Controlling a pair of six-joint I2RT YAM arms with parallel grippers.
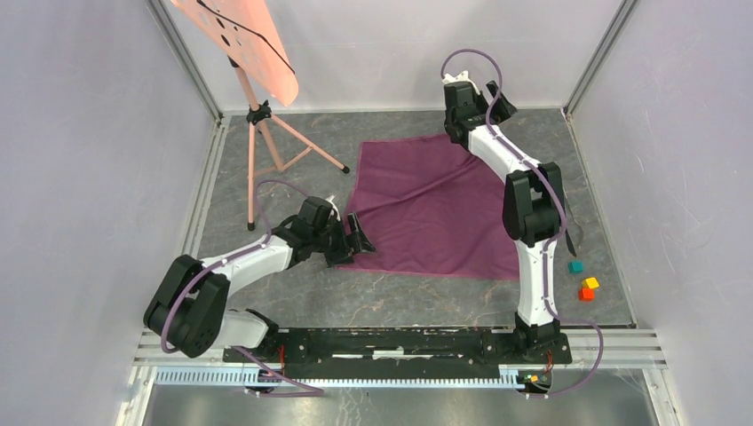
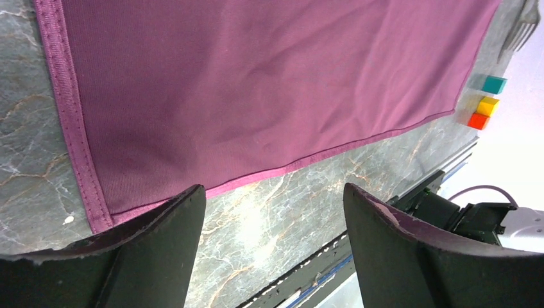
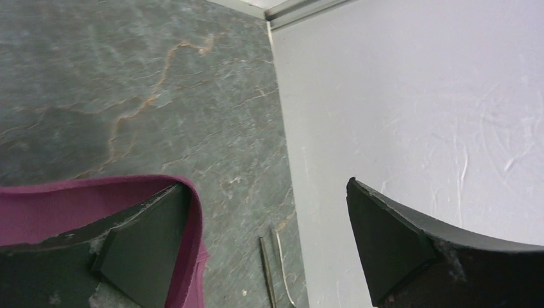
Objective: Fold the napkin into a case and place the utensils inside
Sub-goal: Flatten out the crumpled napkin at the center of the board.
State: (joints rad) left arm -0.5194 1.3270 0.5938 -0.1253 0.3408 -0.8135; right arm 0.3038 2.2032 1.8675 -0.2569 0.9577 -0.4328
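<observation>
1. The plum-maroon napkin [image 1: 435,209] lies opened out and nearly flat on the grey marbled surface [image 1: 400,297]. It is turned at a slight angle and shows soft creases, with no fold made in it.
2. The left claw [image 1: 355,240] is low at the napkin's near-left corner. In the left wrist view its jaws are spread wide and hold nothing. One finger [image 2: 160,256] overlaps the stitched hem at that corner, while the other finger [image 2: 410,256] is over bare surface just beyond the napkin's near edge.
3. The right claw [image 3: 267,186] is at the napkin's far-right corner, close to the white wall [image 3: 417,96]. Its jaws gape wide, with only bare surface and wall between them. The napkin's hem curls around one finger [image 3: 141,250]; it may rest on that finger or merely sit beside it, and the view does not settle which.
4. The utensils [image 3: 269,273] show as thin metal shafts on the surface along the right wall, just beside the napkin's corner. They are off the cloth and apart from both claws. The fork [image 2: 521,29] shows its tines past the napkin's right edge.
5. A teal cube [image 1: 576,266], a yellow cube [image 1: 590,283] and an orange cube [image 1: 585,294] are clustered near the right arm, off the napkin's near-right corner.
6. A pink tripod stand [image 1: 257,115] carrying a salmon board [image 1: 235,40] is at the far left, with one foot right beside the napkin.
</observation>
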